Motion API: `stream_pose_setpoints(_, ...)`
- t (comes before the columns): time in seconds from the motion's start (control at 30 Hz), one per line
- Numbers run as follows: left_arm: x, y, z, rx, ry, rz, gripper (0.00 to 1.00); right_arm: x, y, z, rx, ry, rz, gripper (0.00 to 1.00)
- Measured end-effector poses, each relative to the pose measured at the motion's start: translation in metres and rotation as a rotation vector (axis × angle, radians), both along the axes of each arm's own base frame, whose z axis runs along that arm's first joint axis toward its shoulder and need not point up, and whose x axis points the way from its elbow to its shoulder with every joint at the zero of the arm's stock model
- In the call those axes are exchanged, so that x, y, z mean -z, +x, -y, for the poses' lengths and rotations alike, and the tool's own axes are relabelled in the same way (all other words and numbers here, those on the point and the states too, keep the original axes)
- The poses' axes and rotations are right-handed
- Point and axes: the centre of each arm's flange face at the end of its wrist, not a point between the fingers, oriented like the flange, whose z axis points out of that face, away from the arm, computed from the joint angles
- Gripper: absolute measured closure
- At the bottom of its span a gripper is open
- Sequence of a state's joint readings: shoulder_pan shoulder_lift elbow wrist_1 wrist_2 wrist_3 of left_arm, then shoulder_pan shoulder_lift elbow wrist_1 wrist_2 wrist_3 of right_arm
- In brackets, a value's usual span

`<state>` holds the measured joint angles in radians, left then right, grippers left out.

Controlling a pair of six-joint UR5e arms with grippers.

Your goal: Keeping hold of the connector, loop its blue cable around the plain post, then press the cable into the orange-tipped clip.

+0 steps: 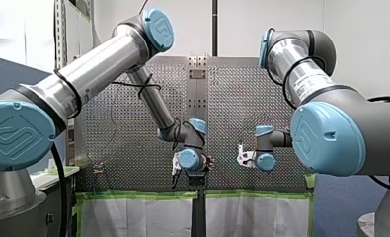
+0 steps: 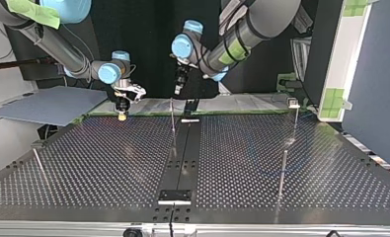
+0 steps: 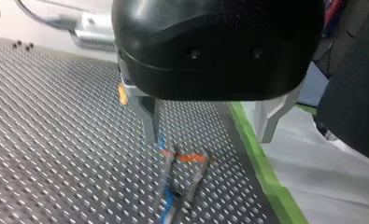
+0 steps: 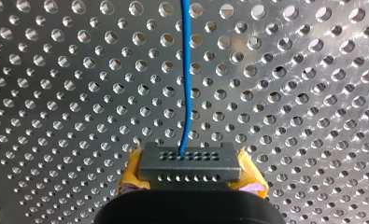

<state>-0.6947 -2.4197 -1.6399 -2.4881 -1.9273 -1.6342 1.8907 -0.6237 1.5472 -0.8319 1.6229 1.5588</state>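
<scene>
In the right wrist view my right gripper (image 4: 191,173) is shut on a dark grey connector (image 4: 188,157), with its yellow pads (image 4: 131,171) on both sides. The blue cable (image 4: 186,70) runs straight ahead from the connector over the perforated table. In the top view this gripper (image 2: 121,114) hangs over the table's far edge at the left. My left gripper (image 2: 178,90) hovers above a thin post (image 2: 173,123) near the middle. Its metal finger (image 3: 150,119) stands just above an orange-tipped clip (image 3: 190,158), and I see nothing held in it.
A taller plain post (image 2: 283,170) stands at the top view's right, another with a small head (image 2: 294,111) behind it, and a leaning one (image 2: 39,165) at the left. A dark strip (image 2: 182,153) runs down the table's middle. Green tape (image 3: 261,158) marks the edge.
</scene>
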Motion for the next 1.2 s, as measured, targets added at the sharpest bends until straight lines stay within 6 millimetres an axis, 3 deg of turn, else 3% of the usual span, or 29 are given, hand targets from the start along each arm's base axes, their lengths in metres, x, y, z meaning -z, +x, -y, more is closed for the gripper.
stream_pose_setpoints(1.2, -0.108, -0.085, -0.059, -0.047, -0.147, 0.139, 0.00, 0.002, 0.001, -0.003, -0.008, 0.024, 0.020, 1.00)
